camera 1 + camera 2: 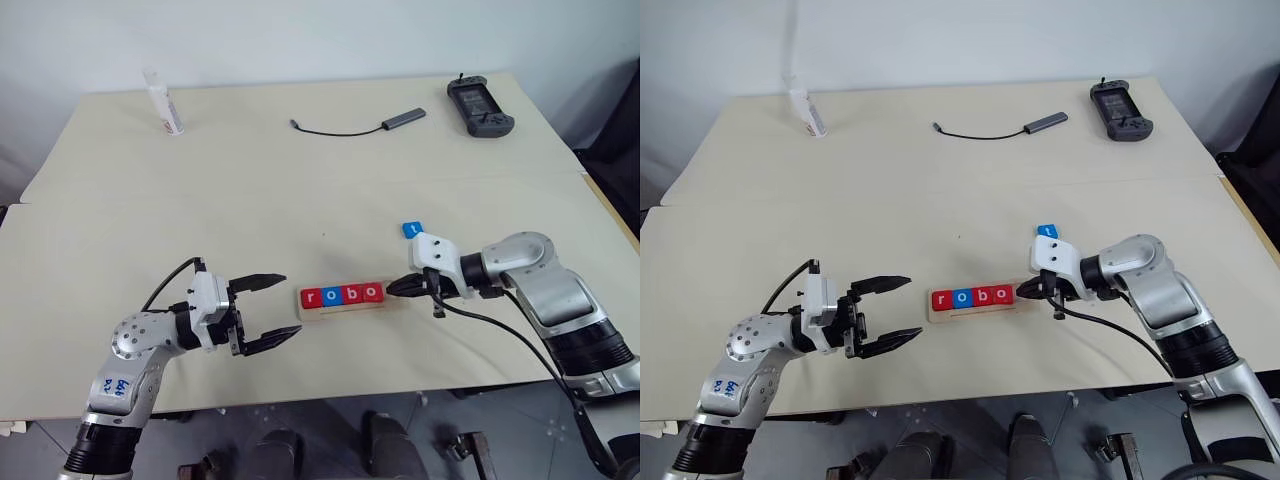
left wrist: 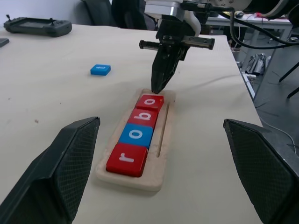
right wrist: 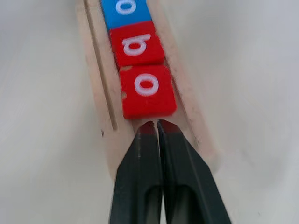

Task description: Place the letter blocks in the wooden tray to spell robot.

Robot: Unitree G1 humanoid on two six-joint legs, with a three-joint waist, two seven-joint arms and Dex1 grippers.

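Note:
The wooden tray (image 1: 346, 310) lies at the table's middle front, holding a row of letter blocks: red r (image 1: 309, 297), blue o (image 1: 328, 296), red b (image 1: 350, 294), red o (image 1: 372, 292). The tray's right end past that last o is bare wood. My right gripper (image 1: 390, 288) is shut and holds nothing. Its tips (image 3: 155, 125) rest in that bare end, right against the last red o (image 3: 147, 91). A blue t block (image 1: 411, 230) lies flat on the table just behind the right gripper. Left of the tray, my left gripper (image 1: 290, 306) stands open and empty.
At the back of the table are a white tube (image 1: 165, 105) on the left, a dark cable with an adapter (image 1: 350, 128) in the middle and a black controller (image 1: 480, 107) on the right. The table's front edge runs beneath both arms.

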